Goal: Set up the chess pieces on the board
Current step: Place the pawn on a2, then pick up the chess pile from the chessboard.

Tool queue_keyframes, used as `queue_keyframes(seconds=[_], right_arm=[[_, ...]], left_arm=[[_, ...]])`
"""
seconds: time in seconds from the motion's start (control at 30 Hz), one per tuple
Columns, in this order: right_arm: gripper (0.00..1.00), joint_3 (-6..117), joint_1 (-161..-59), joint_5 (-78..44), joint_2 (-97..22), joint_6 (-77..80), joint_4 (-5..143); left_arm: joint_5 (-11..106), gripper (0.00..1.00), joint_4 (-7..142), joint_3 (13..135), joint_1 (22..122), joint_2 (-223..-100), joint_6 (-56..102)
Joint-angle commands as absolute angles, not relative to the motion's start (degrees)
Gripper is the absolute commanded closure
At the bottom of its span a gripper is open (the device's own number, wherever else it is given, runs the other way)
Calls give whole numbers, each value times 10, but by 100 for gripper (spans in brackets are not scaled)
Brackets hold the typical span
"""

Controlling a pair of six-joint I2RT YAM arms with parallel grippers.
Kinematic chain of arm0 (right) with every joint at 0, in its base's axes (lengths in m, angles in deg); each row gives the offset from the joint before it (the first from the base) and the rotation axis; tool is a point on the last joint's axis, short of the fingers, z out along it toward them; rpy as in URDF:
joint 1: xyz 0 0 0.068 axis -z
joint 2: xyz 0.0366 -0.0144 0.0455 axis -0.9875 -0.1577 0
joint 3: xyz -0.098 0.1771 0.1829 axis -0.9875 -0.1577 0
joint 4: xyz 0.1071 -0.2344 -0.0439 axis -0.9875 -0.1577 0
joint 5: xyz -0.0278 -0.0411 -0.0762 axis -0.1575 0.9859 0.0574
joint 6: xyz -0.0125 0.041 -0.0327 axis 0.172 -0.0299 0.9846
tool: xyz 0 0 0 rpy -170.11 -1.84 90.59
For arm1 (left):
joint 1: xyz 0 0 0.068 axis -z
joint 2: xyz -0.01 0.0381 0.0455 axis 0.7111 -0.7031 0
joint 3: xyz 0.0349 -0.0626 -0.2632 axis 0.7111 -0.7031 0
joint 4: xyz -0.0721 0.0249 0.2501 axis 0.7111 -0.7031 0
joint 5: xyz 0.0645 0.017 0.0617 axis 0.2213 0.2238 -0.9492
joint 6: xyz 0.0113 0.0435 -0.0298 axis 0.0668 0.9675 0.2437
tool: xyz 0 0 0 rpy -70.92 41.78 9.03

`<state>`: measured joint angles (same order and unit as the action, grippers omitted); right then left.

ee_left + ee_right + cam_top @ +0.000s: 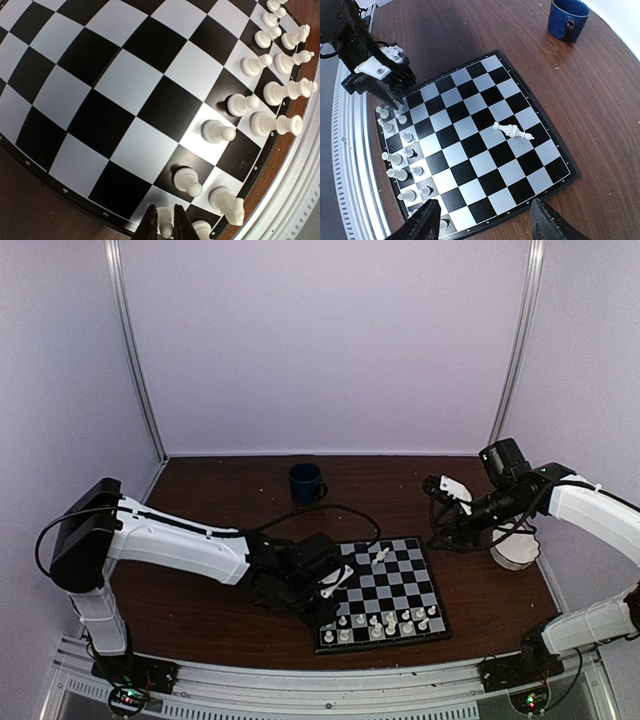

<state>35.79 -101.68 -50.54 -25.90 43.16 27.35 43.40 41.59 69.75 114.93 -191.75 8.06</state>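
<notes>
The black-and-white chessboard (398, 578) lies right of centre and fills the left wrist view (125, 100). Several white chess pieces (385, 622) stand in two rows along its near edge, and show in the left wrist view (265, 92) and the right wrist view (400, 160). One taller piece (381, 556) lies on its side near the far edge (512, 131). My left gripper (335, 590) is shut on a small white pawn (165, 227) at the board's near left corner. My right gripper (440, 502) is open and empty, high above the table right of the board (482, 210).
A dark blue mug (305, 482) stands behind the board, also in the right wrist view (568, 19). A white scalloped bowl (515, 550) sits at the right under my right arm. The metal rail runs along the table's near edge.
</notes>
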Motion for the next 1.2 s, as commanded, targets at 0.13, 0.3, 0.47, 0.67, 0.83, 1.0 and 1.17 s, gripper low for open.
queue_keyframes(seconds=[0.13,0.3,0.47,0.67,0.83,1.0,1.17], right_arm=[[36,349,-1013,-501,-251,438,279],[35,349,-1014,-502,-252,438,279],[35,375,-1013,-506,-265,453,257],[34,462,-1014,-527,-336,561,156],[39,527,-1018,-502,-426,591,142],[42,595,-1039,-444,-532,623,131],[43,646,-1052,-433,-619,689,92]], left_arm=[[426,81,415,716,1152,-1921,79],[422,74,412,732,1153,-1910,84],[405,70,399,764,1152,-1883,96],[321,66,403,758,1153,-1826,89],[276,64,517,671,1153,-1769,33],[261,63,582,627,1152,-1741,0],[277,63,600,610,1151,-1721,-22]])
